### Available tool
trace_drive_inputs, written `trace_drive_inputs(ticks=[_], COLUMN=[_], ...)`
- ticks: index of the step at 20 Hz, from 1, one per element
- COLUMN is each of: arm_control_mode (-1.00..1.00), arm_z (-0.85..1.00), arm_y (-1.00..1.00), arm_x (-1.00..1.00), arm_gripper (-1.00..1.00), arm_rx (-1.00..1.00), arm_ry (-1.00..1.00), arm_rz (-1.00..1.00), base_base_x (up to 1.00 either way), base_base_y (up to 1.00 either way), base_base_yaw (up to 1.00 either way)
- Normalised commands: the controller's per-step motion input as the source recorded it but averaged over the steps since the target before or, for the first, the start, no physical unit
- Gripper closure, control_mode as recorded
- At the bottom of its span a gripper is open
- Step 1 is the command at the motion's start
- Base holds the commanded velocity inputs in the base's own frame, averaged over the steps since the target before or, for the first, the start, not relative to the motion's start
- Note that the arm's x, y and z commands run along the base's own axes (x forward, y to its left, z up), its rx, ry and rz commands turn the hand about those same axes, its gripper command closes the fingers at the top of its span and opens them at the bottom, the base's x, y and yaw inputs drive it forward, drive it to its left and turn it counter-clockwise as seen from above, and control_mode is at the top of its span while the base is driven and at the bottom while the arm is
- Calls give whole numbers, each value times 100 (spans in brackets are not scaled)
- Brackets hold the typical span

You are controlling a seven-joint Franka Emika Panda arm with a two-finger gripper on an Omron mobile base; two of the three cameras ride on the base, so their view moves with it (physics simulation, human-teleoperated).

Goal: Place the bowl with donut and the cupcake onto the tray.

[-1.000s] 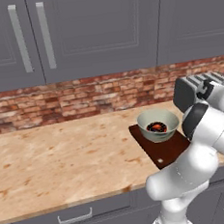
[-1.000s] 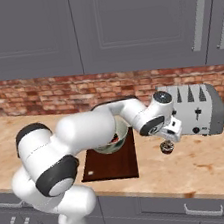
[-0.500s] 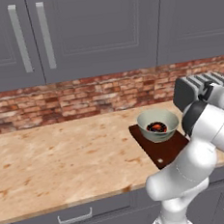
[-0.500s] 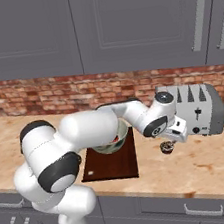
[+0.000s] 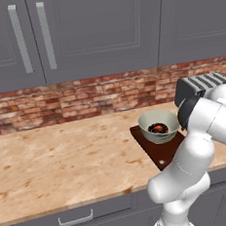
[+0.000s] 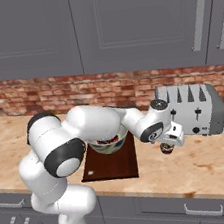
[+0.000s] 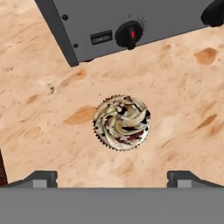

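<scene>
The pale bowl [image 5: 157,124] stands on the dark reddish-brown tray [image 5: 157,153], and the chocolate-glazed donut [image 5: 158,128] lies inside it. In the right base view my forearm covers much of the bowl [image 6: 108,144] on the tray [image 6: 111,163]. The cupcake [image 7: 121,122], with its swirled cream-and-brown frosting, sits on the counter just in front of the toaster. My gripper [image 6: 168,140] hovers directly above the cupcake [image 6: 166,150]. In the hand view the gripper [image 7: 113,178] is open, its fingertips [image 7: 41,177] wide apart on either side of the cupcake and holding nothing.
A grey toaster [image 6: 191,108] stands against the brick wall, right of the tray and close behind the cupcake; its front panel [image 7: 127,26] carries dark knobs. The counter's front edge [image 6: 161,193] runs close below. Bare counter [image 5: 65,158] stretches left of the tray.
My elbow has shifted slightly to the right while the hand stays over the cupcake. Bowl, tray and cupcake have not moved.
</scene>
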Motion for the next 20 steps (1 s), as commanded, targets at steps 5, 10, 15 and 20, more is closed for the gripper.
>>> trace_drive_inputs(ticks=[5, 10, 15, 20], arm_control_mode=[-100, -100, -100, -100], arm_z=[7, -3, -20, -29], arm_y=[-5, -6, -2, 0], arm_x=[27, -3, -6, 5], arm_gripper=[-100, -100, -100, -100], arm_rx=[-3, 0, 0, 1], arm_ry=[11, 9, 3, 0], arm_rz=[5, 2, 7, 13], base_base_x=[0, 0, 0, 0], base_base_y=[0, 0, 0, 0], base_base_yaw=[0, 0, 0, 0])
